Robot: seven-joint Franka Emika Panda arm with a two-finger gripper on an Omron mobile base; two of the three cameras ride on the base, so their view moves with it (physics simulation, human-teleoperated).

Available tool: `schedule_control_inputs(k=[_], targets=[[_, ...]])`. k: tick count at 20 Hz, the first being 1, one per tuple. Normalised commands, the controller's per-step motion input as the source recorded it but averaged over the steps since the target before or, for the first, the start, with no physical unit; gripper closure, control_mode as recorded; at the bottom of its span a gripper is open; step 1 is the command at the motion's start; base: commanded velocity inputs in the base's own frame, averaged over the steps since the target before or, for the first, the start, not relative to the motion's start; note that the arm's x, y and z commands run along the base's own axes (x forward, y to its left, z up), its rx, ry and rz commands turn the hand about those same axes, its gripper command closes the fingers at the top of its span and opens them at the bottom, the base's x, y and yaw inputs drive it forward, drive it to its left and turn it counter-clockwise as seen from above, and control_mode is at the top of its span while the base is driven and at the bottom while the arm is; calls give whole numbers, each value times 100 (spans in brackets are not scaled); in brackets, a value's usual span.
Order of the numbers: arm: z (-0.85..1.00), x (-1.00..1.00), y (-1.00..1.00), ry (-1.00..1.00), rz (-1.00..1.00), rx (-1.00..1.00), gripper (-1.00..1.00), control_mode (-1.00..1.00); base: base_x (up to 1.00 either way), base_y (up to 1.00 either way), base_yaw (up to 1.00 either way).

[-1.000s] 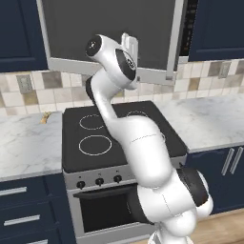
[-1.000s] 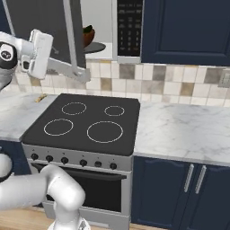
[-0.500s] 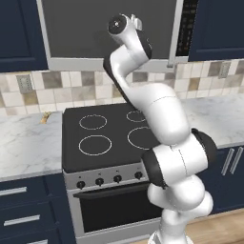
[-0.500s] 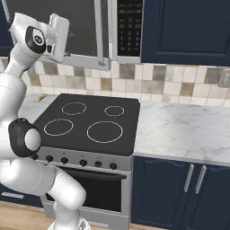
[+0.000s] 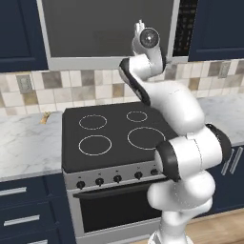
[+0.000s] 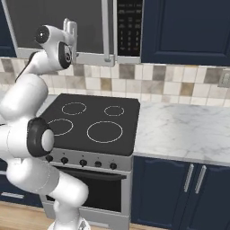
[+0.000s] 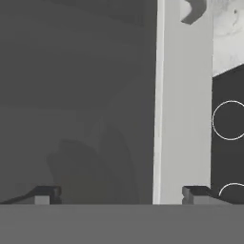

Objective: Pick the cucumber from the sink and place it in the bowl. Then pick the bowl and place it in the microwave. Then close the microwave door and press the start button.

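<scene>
- microwave door [image 5: 107, 31] is nearly shut, sitting slightly ajar above the stove [image 5: 114, 136]
- gripper [image 7: 119, 194] is right up at the door's tinted glass, fingertips [image 7: 47, 194] spread wide, holding nothing
- keypad panel [image 6: 129, 27] is just right of the door

One black glass-top stove [image 5: 114, 133], four white-ringed burners on it, six round dark knobs [image 5: 117, 178] along its steel front; one grey-framed dark-glass microwave door [image 5: 107, 31]; one black keypad panel [image 6: 129, 27].
</scene>
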Motion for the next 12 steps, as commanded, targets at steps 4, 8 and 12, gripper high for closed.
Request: schedule_control_inputs(k=[4,8,12], targets=[[-21,34,-14,-6,34,5,-100,-100,0,0,0],[-5,48,-8,-5,29,8,-100,-100,0,0,0],[-2,65,0,-4,25,7,-100,-100,0,0,0]])
